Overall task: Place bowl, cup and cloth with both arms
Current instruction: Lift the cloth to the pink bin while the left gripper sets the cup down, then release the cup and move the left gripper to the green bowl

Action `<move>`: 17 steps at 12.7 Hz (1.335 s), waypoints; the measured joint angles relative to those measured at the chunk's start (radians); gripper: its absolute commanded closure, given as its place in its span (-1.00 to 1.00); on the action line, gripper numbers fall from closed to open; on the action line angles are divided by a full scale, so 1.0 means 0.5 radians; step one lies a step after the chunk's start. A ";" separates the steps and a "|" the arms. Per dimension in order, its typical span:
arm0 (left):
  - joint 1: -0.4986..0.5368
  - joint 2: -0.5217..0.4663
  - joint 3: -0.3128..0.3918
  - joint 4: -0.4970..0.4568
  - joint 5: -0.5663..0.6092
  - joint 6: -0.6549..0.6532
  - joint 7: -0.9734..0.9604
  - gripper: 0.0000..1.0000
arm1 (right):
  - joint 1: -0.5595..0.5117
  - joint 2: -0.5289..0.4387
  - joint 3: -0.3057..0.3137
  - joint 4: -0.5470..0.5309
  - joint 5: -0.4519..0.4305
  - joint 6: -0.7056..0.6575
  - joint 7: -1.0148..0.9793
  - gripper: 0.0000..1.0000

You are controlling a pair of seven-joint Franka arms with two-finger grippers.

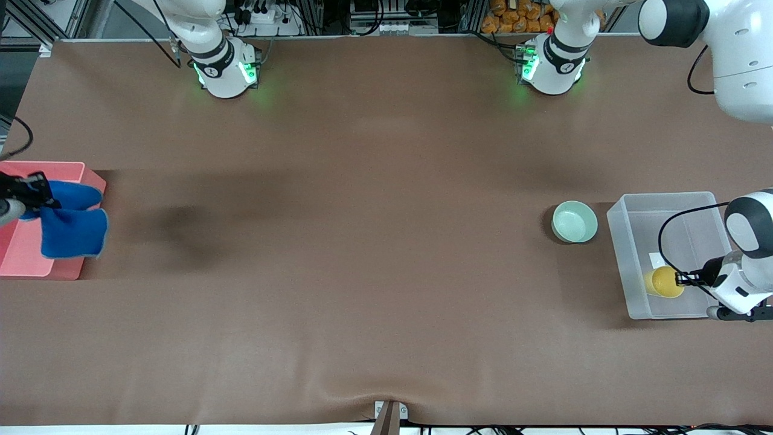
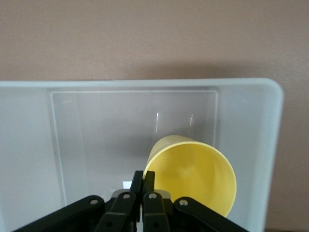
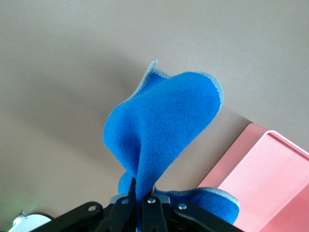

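Cloth (image 1: 72, 226) first, since it was over at the 9 o'clock edge of the front view: the right gripper (image 1: 37, 192) had its fingers pinched tight on a fold of it, and the blue fabric was hanging over the pink tray (image 1: 24, 257), part of it drooping past the tray's rim toward the table. Looked to me like the drop-off step for both arms at once. The right arm came in high from the table's edge, wrist pointing roughly down. Next move there is probably just letting go so the cloth settles inside the tray.

Bowl (image 1: 574, 222) sat untouched on the table at about 3 o'clock, just beside the clear bin (image 1: 631, 260).

Cup (image 1: 663, 281) was tipped sideways in that bin, the left gripper (image 1: 685, 279) clamped on its rim, forearm reaching in from above. I'd guess it needs releasing, then the bowl is left to fetch.
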 measured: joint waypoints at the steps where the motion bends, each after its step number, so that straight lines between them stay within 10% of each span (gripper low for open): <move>1: 0.003 0.016 0.000 0.000 0.000 0.012 0.033 0.10 | 0.000 -0.036 -0.001 -0.014 0.000 -0.012 0.002 1.00; 3: -0.001 0.035 -0.002 0.001 0.000 0.026 0.079 -0.99 | -0.023 -0.049 -0.013 -0.036 0.009 -0.016 0.011 1.00; 10: -0.016 -0.039 0.003 0.074 0.003 -0.009 0.102 -1.00 | -0.237 -0.044 -0.035 -0.059 -0.001 -0.018 0.053 1.00; 17: -0.202 -0.401 -0.010 0.062 0.003 -0.579 -0.157 -1.00 | -0.433 -0.049 -0.040 -0.003 -0.208 -0.162 -0.329 1.00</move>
